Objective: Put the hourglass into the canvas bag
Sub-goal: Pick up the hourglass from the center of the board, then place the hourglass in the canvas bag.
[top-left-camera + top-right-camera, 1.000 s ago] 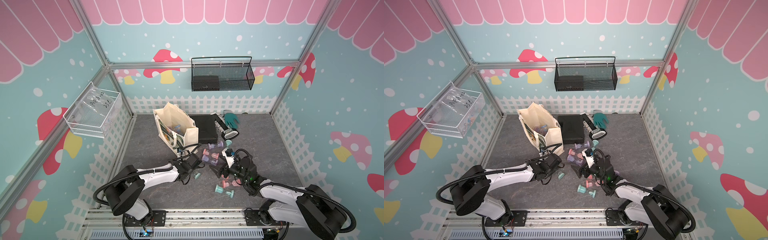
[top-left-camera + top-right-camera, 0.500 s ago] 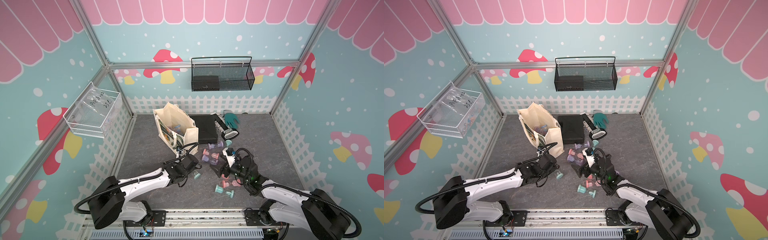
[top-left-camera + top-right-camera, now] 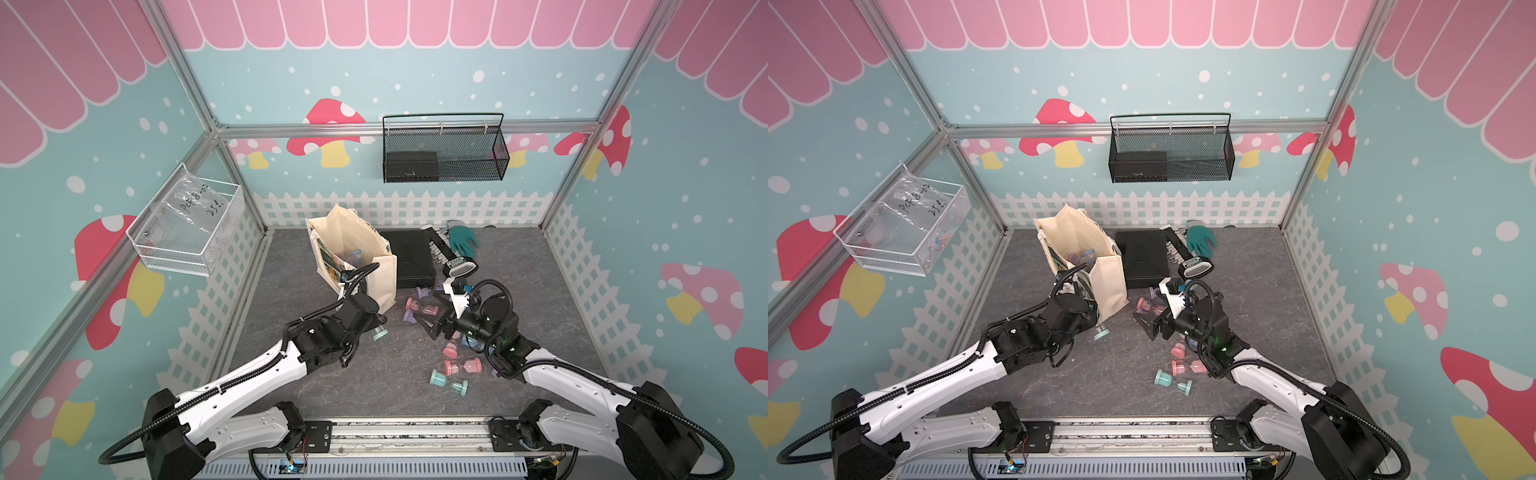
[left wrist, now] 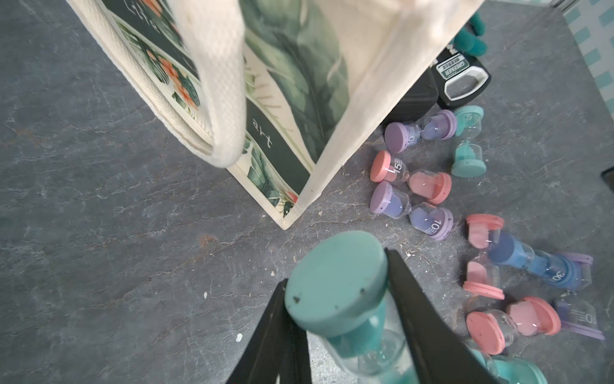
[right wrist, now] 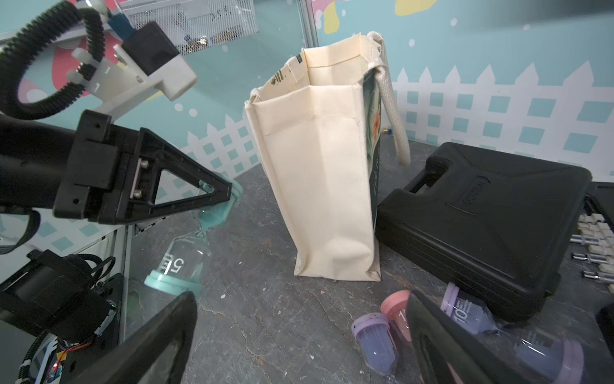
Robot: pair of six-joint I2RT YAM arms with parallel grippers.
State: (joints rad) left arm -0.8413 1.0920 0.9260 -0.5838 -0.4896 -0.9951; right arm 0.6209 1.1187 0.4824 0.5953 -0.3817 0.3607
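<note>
Hourglass (image 4: pixel 332 292), teal caps, clear glass marked 5: pinched in the left gripper (image 4: pixel 335 267). The black fingers (image 4: pixel 415 299) are clamped on the bulb just behind the forward cap, which sticks out past their tips. Right wrist view: the hourglass (image 5: pixel 186 256) hangs tilted below the left gripper's tip, numbered end lowest and well above the bench (image 3: pixel 374 386). That cap does not touch.

Canvas bag (image 4: pixel 349 83): stands upright on the bench just ahead of the left gripper, nearest bottom corner a little beyond the teal cap. Mouth open in both top views; a cream handle (image 4: pixel 219 99) droops over the printed green side. The hourglass is outside the bag, held up in front of its side.

Right gripper (image 5: pixel 299 299): fingers spread wide, nothing between them, tips well above the bench. The bag's plain cream end (image 5: pixel 319 186) faces it straight ahead. A black case (image 5: pixel 481 216) lies flat ahead and off to one side, touching the bag.

Loose hourglasses lie on the bench between the two grippers:
- pink marked 15 (image 4: pixel 410 176)
- purple marked 10 (image 4: pixel 412 214)
- blue marked 30 (image 4: pixel 531 262)
- another teal one (image 4: pixel 466 146)

Two more, purple (image 5: pixel 375 345) and pink (image 5: pixel 395 309), lie right under the right gripper's spread.
</note>
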